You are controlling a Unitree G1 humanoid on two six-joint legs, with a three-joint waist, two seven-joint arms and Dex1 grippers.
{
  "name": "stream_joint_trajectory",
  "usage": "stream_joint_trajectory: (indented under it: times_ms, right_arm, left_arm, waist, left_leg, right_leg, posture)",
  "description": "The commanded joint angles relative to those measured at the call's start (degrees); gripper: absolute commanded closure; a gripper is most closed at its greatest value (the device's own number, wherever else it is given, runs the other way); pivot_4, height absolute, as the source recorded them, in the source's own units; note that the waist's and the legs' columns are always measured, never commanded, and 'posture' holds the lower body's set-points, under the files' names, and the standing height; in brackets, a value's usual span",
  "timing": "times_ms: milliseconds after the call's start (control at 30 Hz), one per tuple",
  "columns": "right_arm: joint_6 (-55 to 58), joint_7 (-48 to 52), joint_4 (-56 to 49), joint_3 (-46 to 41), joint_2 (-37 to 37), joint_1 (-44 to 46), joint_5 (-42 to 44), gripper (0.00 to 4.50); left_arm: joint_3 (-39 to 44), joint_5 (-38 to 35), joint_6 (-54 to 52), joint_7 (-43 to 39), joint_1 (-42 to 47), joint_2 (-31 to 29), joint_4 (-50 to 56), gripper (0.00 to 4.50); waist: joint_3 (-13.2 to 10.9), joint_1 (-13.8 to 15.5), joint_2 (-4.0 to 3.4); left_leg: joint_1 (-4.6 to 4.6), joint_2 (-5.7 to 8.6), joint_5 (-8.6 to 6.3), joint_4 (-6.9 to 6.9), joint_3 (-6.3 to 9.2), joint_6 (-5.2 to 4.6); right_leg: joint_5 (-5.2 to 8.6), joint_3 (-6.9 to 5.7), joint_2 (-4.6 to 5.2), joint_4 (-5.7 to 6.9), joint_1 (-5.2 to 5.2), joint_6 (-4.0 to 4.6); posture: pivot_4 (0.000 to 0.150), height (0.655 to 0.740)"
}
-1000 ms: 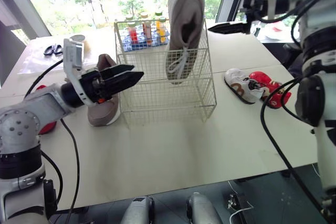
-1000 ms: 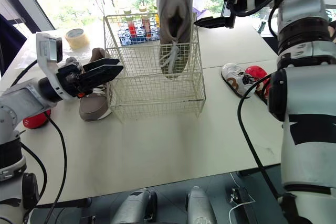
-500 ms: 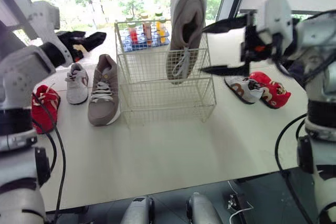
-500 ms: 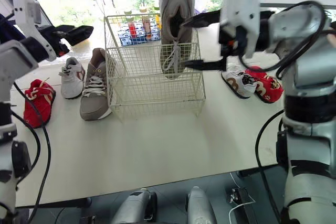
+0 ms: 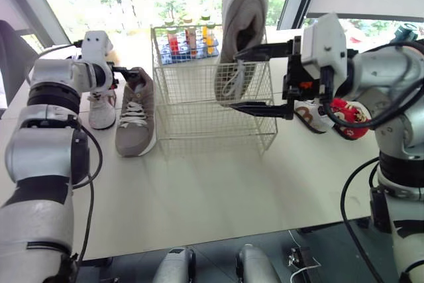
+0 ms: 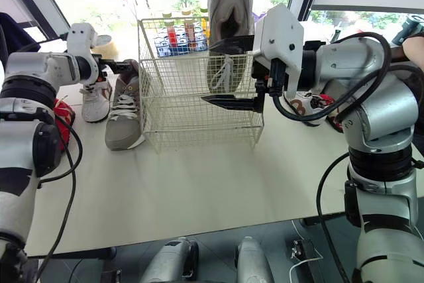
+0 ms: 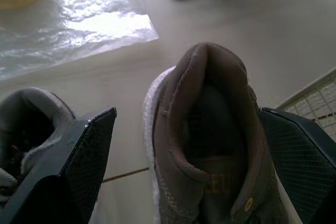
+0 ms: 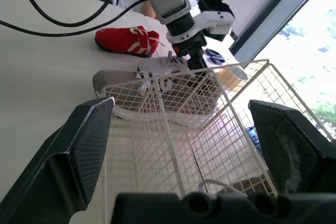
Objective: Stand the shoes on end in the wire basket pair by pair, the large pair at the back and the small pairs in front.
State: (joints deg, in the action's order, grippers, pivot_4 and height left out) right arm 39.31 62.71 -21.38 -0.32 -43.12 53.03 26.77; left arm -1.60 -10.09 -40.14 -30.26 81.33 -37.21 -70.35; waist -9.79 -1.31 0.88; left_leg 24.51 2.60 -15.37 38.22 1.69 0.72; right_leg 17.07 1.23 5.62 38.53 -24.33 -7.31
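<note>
— What are the arms wearing?
— The left arm [image 5: 46,147] and right arm [image 6: 374,104] are both wearing smooth silver-grey shells, rounded at the joints, with darker bands showing between the segments.
— Any wiring?
— Black cables [image 6: 318,193] are looping loose alongside each arm.
— And the ends?
— A boxy white housing [image 5: 322,41] is capping each wrist. The left gripper [image 7: 186,111] and right gripper [image 6: 207,71] are each carrying two black fingers [image 8: 89,145], which are tapering to points and showing cross-hatched inner faces. Round recesses [image 8: 191,203] are sitting in the black bar [image 8: 157,208] at the right gripper's base.
</note>
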Motion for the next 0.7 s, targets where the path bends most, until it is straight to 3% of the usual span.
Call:
stream_joint_trajectory:
  times_ms: [33, 400, 700]
  right_arm:
    - [0.5, -2.0, -2.4, -1.5, -1.0, -0.1, 1.3, 0.06]
    - [0.6, -4.2, -3.8, -1.3, -2.7, -2.1, 2.2, 0.06]
    - [-0.4, -5.1, -3.0, -0.7, -2.2, -2.1, 2.1, 0.06]
  left_arm:
    - [-2.1, 4.7, -3.6, -2.7, 3.3, -1.8, -1.1, 0.00]
    - [-2.9, 10.0, -12.5, -9.8, 4.9, -4.1, -1.1, 0.00]
    - [-1.0, 10.9, -11.3, -10.1, 3.0, -2.6, -1.5, 0.00]
  waist:
    - [0.0, -0.1, 0.00]
    - [0.0, 0.3, 0.03]
    - [0.0, 0.4, 0.03]
  left_leg:
    - [0.00, -0.01, 0.00, -0.02, 0.00, 0.00]
    - [0.00, -0.10, -0.01, 0.04, -0.02, -0.01]
    - [0.00, -0.11, -0.01, 0.07, 0.00, -0.01]
  right_leg:
    - [0.00, 0.00, -0.01, 0.05, -0.01, 0.00]
    - [0.00, 0.00, 0.01, 0.25, -0.05, 0.00]
    - [0.00, 0.00, 0.01, 0.38, -0.05, 0.00]
  posture:
    - [0.150, 0.7400]
    - [0.150, 0.7400]
    - [0.150, 0.7400]
